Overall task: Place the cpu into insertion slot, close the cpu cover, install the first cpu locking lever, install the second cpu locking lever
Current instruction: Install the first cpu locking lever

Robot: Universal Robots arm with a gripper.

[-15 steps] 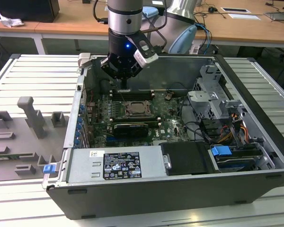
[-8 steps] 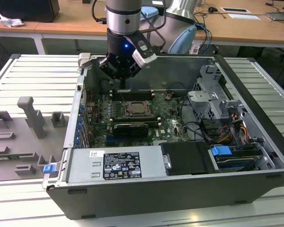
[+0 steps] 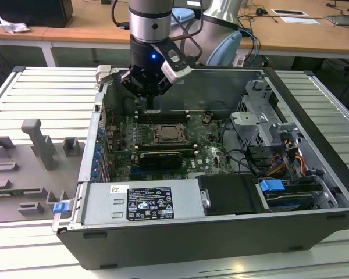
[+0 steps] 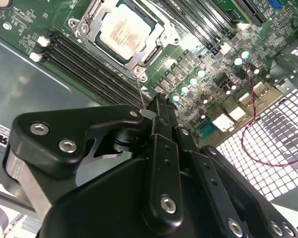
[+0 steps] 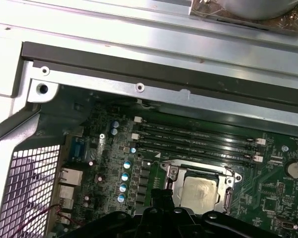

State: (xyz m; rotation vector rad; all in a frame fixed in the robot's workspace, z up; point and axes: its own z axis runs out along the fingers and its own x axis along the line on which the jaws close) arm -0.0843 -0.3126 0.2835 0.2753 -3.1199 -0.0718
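Slatted grey table [image 3: 41, 87] is occupied by open black computer case [image 3: 221, 256].
Upper centre, black gripper [image 3: 150, 104] is seen clenched above silvery-tan square cpu [image 3: 166, 135].

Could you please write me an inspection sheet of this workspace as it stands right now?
Surface: slatted metal table, bearing an open computer case.
Job's things: cpu seated in the insertion slot; cpu cover down around it; a thin metal rod rises from the socket's corner toward the gripper.
Clutter: grey fixture blocks on the table, at the exterior view's left.
Grippers: gripper poised above the memory slots, beside the socket.
Cables: red-and-black wire over the perforated panel; a bundle by the drive cage.
Surroundings: wooden desks behind.
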